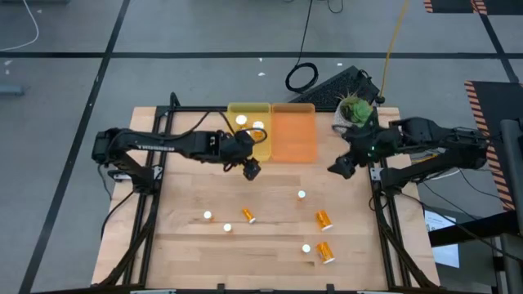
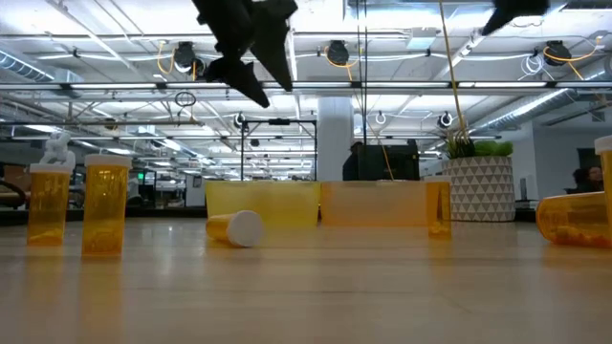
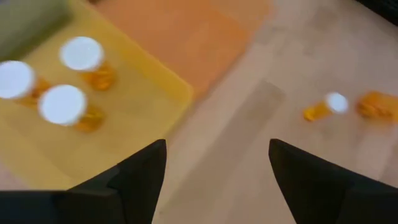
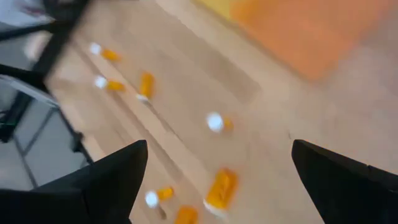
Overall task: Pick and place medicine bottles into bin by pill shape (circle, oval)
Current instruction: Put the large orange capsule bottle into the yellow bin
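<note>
Two upright orange bottles (image 2: 48,204) (image 2: 106,204) at left. One capped bottle (image 2: 236,228) lying before yellow tray (image 2: 263,202). Orange tray (image 2: 378,203) adjoining; upright bottle (image 2: 438,207) alongside. Patterned plant pot (image 2: 481,188). Lying bottle (image 2: 577,219) at right edge. Dark gripper (image 2: 251,50) overhead.

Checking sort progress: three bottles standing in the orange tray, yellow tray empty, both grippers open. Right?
No, the trays are swapped. The left wrist view shows the three bottles standing in the yellow tray; the orange tray is empty. Left gripper and right gripper are open.
</note>
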Motion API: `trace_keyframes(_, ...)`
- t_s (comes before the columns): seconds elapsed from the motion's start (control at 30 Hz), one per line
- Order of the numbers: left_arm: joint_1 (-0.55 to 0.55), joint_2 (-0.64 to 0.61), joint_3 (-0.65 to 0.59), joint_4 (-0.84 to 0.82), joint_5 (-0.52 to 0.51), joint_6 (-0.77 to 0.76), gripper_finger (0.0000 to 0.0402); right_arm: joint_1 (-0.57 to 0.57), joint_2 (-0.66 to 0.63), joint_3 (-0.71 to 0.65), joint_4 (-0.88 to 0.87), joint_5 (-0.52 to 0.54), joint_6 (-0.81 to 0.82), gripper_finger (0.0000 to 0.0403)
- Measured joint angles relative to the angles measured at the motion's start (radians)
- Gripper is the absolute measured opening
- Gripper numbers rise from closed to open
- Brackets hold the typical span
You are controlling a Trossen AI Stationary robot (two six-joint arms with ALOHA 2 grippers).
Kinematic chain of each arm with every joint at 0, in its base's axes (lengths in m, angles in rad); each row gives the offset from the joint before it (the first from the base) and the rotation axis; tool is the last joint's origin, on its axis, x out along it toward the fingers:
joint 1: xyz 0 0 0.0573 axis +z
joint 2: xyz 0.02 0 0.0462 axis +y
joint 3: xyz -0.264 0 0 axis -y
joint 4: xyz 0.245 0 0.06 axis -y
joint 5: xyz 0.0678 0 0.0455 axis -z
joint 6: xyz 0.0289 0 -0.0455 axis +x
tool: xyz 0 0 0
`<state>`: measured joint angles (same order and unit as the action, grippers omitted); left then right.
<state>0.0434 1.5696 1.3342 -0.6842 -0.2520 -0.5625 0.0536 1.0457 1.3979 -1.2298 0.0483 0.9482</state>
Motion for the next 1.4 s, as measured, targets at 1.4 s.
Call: trace_keyframes(1.4,-0.162,0.0,0.0,0.007,0.015,-0.076,0.0255,0.59,0.278,-0.693,0.769,0.036,0.812,0.0391)
